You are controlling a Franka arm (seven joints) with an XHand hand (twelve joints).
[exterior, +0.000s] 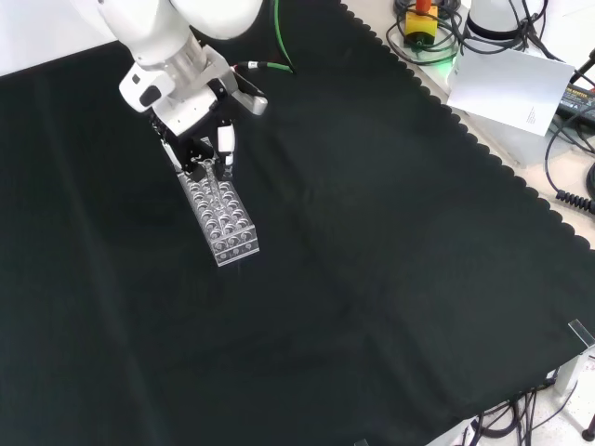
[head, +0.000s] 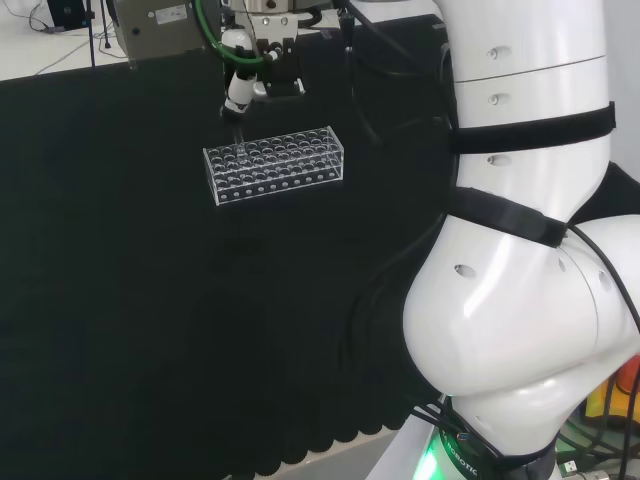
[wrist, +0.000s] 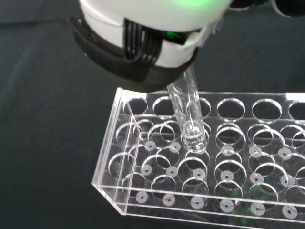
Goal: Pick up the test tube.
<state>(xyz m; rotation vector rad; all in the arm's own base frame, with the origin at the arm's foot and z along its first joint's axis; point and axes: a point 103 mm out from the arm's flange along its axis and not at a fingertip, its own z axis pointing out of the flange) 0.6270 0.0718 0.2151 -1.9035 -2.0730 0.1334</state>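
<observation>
One tube (wrist: 188,112) hangs pinched in the hand (exterior: 206,139), its rounded end just above the rack (head: 275,166) at one end. Any tilt on the lift could knock its tip against a hole's rim.

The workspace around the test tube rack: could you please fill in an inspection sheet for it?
Surface: black cloth, bare apart from the rack.
Job's things: clear test tube tilted, lower end at a hole of the clear rack, upper end at the hand.
Clutter: nothing seen on the cloth.
Hand: hand above the rack's far end in the front view; tube held in the fingers.
Cables: green cable at the wrist.
Surroundings: white paper, loose cables beyond the cloth.
</observation>
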